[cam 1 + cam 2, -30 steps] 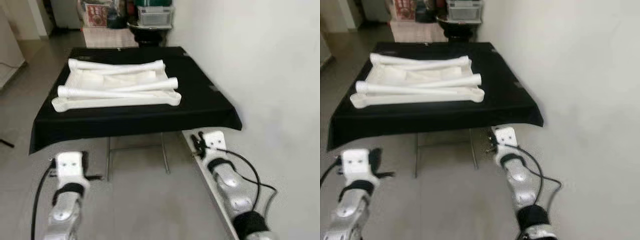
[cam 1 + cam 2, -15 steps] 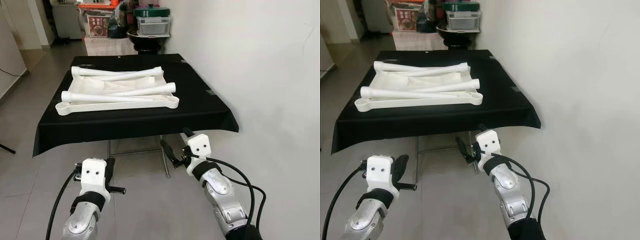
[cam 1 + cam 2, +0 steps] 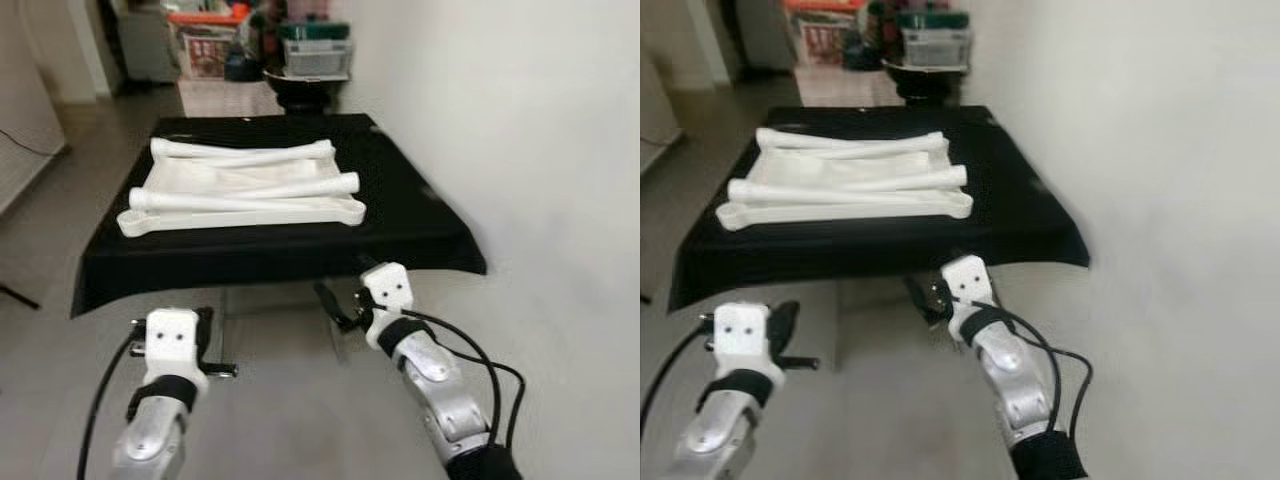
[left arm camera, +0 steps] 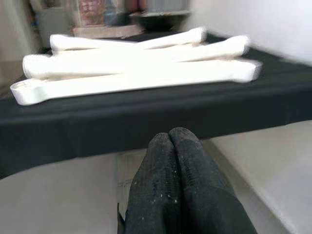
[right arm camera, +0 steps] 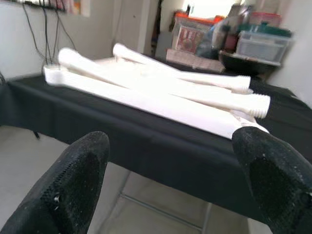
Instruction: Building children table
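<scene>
Nearest, both silver arms reach forward over the pale tiled floor (image 3: 290, 400), short of the table. Seen from the head, the left gripper (image 3: 205, 330) sits below the hanging front edge of the black cloth (image 3: 400, 215), but its fingers are hard to read there; the left wrist view settles it, with the two black fingers (image 4: 173, 170) pressed together, clenched on nothing. The right gripper (image 5: 170, 156) hangs just before the cloth's front edge, and its wrist view shows the fingers spread wide apart, released, with nothing between them.

Beyond them, the white children's table parts (image 3: 240, 185) lie on the cloth: a flat top panel with several long round legs stacked across it. Farther back, the head views add a cluttered stand with storage boxes (image 3: 315, 50) against the wall.
</scene>
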Tool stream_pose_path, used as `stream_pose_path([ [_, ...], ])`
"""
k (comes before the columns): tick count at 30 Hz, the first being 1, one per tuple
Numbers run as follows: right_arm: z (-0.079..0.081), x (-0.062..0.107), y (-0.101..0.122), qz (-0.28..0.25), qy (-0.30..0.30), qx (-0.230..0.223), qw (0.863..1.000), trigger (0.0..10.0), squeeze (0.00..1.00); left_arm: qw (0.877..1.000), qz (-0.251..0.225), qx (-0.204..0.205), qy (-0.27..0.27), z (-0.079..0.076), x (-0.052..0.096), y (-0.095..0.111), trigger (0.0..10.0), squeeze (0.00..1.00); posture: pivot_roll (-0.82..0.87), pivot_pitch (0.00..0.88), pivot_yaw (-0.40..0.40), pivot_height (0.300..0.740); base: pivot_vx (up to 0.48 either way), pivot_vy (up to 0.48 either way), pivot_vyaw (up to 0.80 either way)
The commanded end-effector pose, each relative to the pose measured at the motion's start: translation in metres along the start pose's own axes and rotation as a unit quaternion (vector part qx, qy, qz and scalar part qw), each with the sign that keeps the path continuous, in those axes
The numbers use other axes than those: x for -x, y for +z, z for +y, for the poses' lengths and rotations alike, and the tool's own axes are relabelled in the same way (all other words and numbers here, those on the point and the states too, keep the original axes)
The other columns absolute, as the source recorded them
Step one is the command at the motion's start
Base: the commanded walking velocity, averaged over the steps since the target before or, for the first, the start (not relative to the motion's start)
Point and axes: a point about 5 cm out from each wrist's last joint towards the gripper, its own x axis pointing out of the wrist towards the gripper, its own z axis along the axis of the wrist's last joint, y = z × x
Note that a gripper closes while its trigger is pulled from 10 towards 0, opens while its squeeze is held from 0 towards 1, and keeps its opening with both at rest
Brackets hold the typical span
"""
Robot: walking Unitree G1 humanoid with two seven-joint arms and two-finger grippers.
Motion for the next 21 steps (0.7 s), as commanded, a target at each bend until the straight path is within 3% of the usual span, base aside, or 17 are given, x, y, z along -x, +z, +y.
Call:
stream_pose_path([
  [1, 0.009, -0.003, 0.003, -0.007, 0.017, -0.014, 1.000, 10.0, 0.00, 1.000, 0.016, -0.006, 0.011, 0.006, 0.002, -0.005, 10.0, 0.00, -0.01, 0.000, -0.043, 0.740, 0.405, 0.000, 0.80],
  [11, 0.007, -0.003, 0.009, -0.009, 0.020, -0.015, 1.000, 10.0, 0.00, 1.000, 0.012, -0.006, -0.014, -0.002, -0.002, 0.001, 10.0, 0.00, -0.02, 0.000, -0.030, 0.740, 0.422, 0.000, 0.00],
  [14, 0.011, -0.002, 0.014, -0.012, 0.051, 0.029, 0.998, 10.0, 0.00, 1.000, 0.012, -0.006, -0.015, -0.002, -0.002, 0.002, 10.0, 0.00, -0.02, 0.000, -0.031, 0.740, 0.420, 0.000, 0.80],
  [21, 0.006, -0.010, 0.031, -0.038, 0.061, 0.024, 0.997, 10.0, 0.00, 1.000, 0.014, -0.003, -0.017, -0.003, -0.002, 0.003, 10.0, 0.00, -0.02, 0.000, -0.033, 0.740, 0.420, 0.000, 0.62],
])
